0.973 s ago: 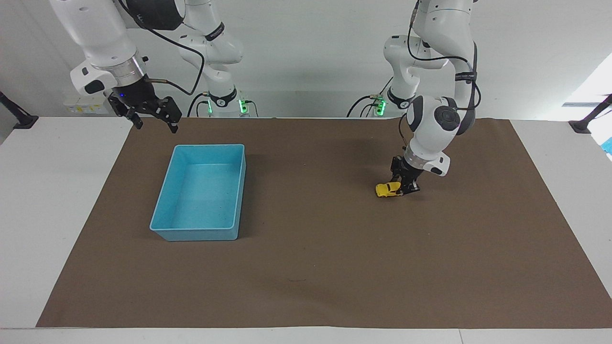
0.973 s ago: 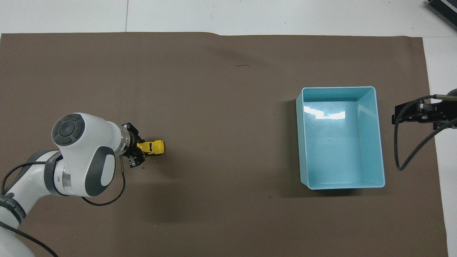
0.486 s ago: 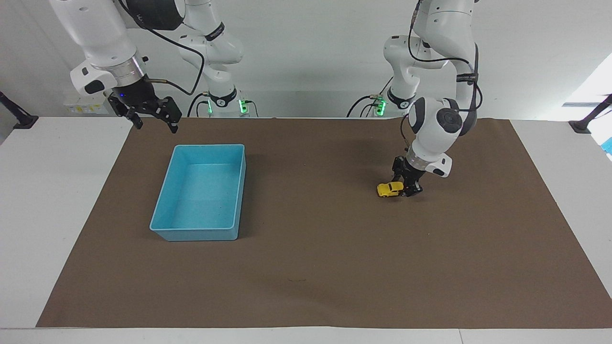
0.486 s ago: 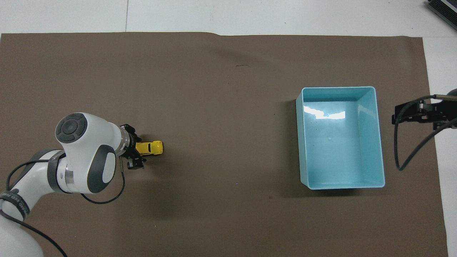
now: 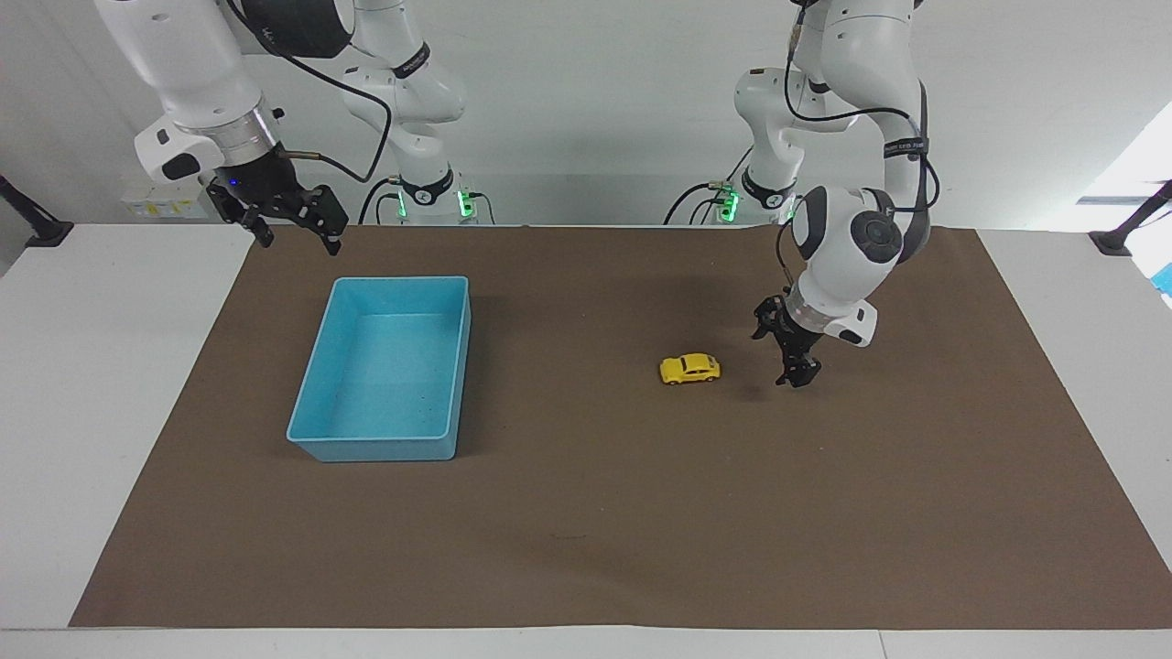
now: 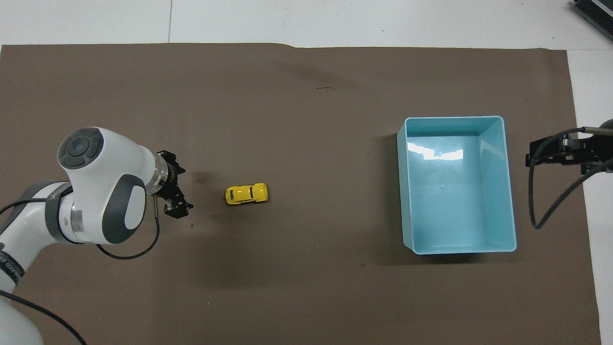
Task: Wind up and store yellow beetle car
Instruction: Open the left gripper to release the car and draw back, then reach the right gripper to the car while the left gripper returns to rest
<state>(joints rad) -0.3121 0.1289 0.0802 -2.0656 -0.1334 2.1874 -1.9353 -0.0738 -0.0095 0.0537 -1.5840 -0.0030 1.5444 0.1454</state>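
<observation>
Hanging with jaws spread and empty, left gripper (image 5: 789, 352) sits just above brown mat (image 5: 586, 549). Yellow car (image 5: 689, 369) on its wheels on mat, near but clear of it, toward blue bin (image 5: 455, 366). Right gripper (image 5: 291, 220) waits up by bin, jaws apart too.
</observation>
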